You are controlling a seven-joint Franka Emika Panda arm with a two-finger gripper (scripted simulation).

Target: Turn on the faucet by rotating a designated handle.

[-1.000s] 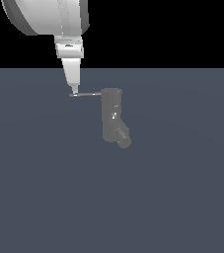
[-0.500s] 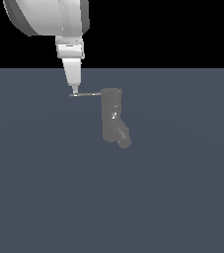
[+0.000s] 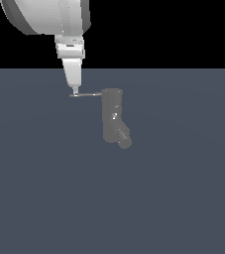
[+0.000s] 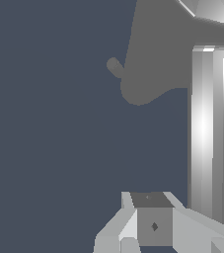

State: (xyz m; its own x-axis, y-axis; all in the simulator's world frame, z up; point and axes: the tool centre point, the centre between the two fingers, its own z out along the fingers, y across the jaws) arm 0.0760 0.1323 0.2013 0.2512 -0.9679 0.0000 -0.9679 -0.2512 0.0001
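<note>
While pointing straight down, gripper touching the free tip of the handle; finger spread impossible to tell. Just beside it, toward the exterior view's right, the faucet, upright, 1 stubby spout low down.

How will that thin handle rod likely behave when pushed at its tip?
The handle looks straight and unbent, so probably stiff. Being round and narrow, it may slip off the pincer resting at its end. Joined to the faucet top, it should pivot rather than slide.
</note>
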